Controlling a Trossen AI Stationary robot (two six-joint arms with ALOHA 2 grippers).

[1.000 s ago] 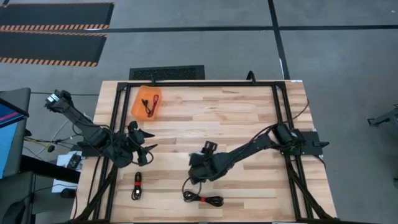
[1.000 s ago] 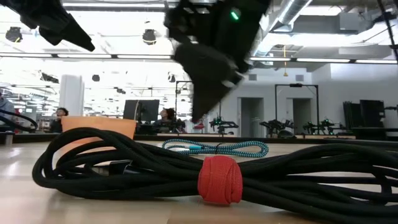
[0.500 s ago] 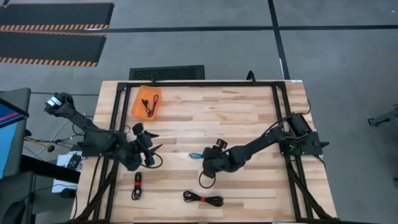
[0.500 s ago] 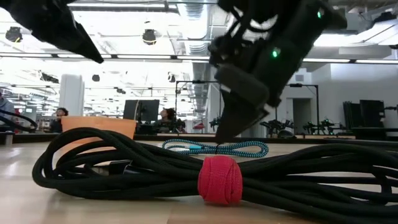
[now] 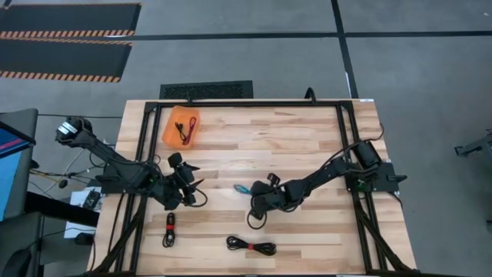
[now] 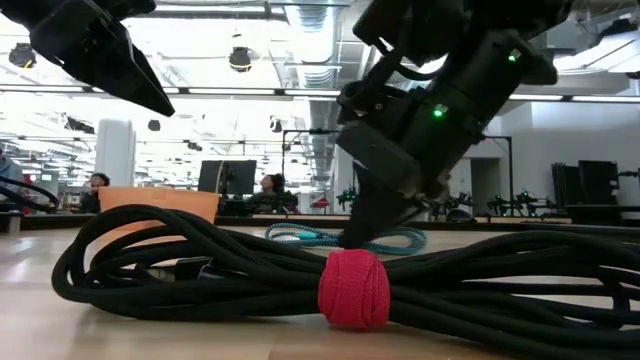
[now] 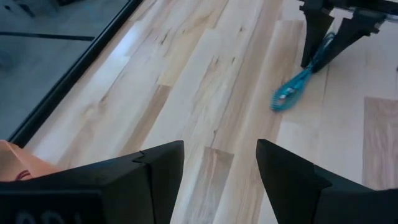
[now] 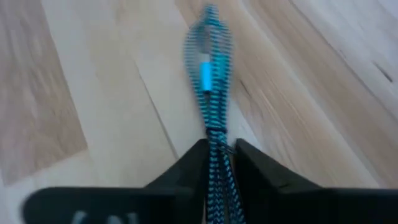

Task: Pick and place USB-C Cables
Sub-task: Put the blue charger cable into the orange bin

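Observation:
A teal USB-C cable bundle [image 5: 241, 188] lies mid-table; my right gripper [image 8: 217, 163] is closing on its middle. It also shows in the low view as the teal cable [image 6: 300, 236] under my right gripper [image 6: 368, 232]. My left gripper [image 7: 221, 165] hovers open left of it, holding nothing; in the high view my left gripper [image 5: 190, 181] is above the table. A black cable with a red tie [image 5: 251, 246] lies at the near edge. Another black cable [image 5: 169, 229] lies near-left. My right gripper pinches the teal bundle near its middle between its two fingers, several strands together. The fingers come from above, slanting down. The rest of the bundle [image 7: 287, 96] stretches away from the fingers and lies on the wood.
An orange bin [image 5: 181, 127] with a dark cable inside stands far-left on the table. A black frame [image 5: 246, 103] runs along the table's edges. Bare wood lies between the two grippers and toward the far right.
My right gripper has come down onto the teal cable, and is closing on its middle. The teal bundle's strands are drawn together there. My left gripper has drifted a little toward the right.

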